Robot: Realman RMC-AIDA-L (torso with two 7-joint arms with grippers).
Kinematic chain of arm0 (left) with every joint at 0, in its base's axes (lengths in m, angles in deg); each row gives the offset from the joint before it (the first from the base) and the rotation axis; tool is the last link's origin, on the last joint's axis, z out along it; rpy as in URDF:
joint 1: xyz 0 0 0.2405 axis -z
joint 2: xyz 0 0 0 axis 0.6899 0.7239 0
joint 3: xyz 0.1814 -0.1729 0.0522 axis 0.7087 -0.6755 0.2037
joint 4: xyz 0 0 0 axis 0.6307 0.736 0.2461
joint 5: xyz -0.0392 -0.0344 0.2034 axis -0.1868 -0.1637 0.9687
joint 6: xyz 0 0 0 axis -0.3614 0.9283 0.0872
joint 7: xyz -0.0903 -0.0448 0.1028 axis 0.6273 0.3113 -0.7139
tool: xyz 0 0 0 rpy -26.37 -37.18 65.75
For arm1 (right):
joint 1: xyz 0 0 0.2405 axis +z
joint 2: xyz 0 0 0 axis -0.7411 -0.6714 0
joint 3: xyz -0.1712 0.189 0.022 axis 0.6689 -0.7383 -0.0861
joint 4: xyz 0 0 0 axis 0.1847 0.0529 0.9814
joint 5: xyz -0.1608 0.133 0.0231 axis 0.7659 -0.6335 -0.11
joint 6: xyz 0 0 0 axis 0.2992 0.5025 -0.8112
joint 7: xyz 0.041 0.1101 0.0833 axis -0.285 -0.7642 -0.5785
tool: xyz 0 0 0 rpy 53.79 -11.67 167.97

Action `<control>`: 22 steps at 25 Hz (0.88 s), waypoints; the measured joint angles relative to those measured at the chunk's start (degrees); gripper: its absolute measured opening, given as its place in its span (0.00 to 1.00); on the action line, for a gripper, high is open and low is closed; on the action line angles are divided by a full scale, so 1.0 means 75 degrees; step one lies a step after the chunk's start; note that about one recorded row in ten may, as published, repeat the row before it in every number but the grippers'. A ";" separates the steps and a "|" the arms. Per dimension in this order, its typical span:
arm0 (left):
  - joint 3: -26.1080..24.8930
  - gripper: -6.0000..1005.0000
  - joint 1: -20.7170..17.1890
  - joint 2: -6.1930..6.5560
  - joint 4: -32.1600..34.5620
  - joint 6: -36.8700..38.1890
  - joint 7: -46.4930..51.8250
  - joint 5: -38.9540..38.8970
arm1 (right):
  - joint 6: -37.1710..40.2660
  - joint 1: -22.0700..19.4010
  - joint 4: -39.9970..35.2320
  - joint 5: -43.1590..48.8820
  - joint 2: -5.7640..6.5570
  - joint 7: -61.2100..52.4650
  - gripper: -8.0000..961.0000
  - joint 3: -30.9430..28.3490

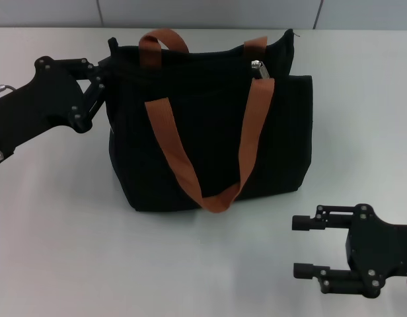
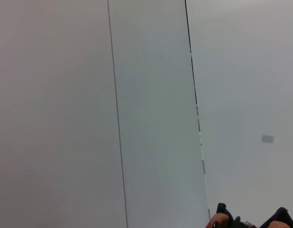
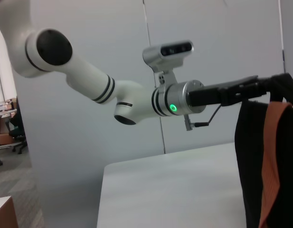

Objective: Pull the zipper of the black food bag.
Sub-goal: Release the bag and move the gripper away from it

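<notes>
- Black food bag [image 1: 210, 132] upright on the white table [image 1: 58, 231], mid-table toward the far edge, orange-brown handle straps [image 1: 174, 148] draped down its front
- Zipper [image 1: 259, 68] a small silver tab on the upper edge, toward the bag's right end, beside the right strap
- Left gripper [image 1: 106, 74] clenched on the bag's upper left corner, fabric pinched between its fingers
- Right gripper [image 1: 302, 246] low on the table, near the bag's front right corner, apart from it, jaws spread wide, grasping nothing
</notes>
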 joint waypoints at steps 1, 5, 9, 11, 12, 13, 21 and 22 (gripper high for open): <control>0.0000 0.05 -0.0002 0.0001 0.0000 0.0000 0.0000 0.0000 | -0.0051 0.0000 0.0041 0.0019 -0.0011 0.0029 0.73 0.0002; -0.0001 0.05 -0.0006 0.0003 -0.0001 -0.0001 0.0000 0.0000 | -0.0098 0.0005 0.0073 0.0054 -0.0020 -0.0007 0.75 0.0001; 0.0000 0.05 -0.0017 0.0004 -0.0001 0.0000 0.0000 -0.0001 | -0.0255 0.0085 0.0041 0.0255 -0.0028 -0.0230 0.76 -0.0009; 0.0000 0.05 -0.0018 0.0009 -0.0001 0.0000 0.0000 -0.0001 | -0.0264 0.0087 0.0055 0.0279 -0.0034 -0.0207 0.77 -0.0010; 0.0000 0.05 -0.0017 0.0013 -0.0001 0.0000 0.0000 -0.0002 | -0.0266 0.0087 0.0054 0.0280 -0.0037 -0.0185 0.77 -0.0005; 0.0000 0.05 -0.0015 0.0013 -0.0001 0.0000 0.0000 -0.0001 | -0.0269 0.0088 0.0052 0.0281 -0.0039 -0.0170 0.78 -0.0003; 0.0012 0.05 -0.0017 0.0010 0.0005 0.0001 0.0053 -0.0001 | -0.0290 0.0094 0.0039 0.0282 -0.0041 -0.0149 0.86 -0.0046; 0.0012 0.05 -0.0017 0.0012 0.0005 0.0001 0.0074 -0.0001 | -0.0297 0.0093 0.0042 0.0282 -0.0041 -0.0148 0.86 -0.0050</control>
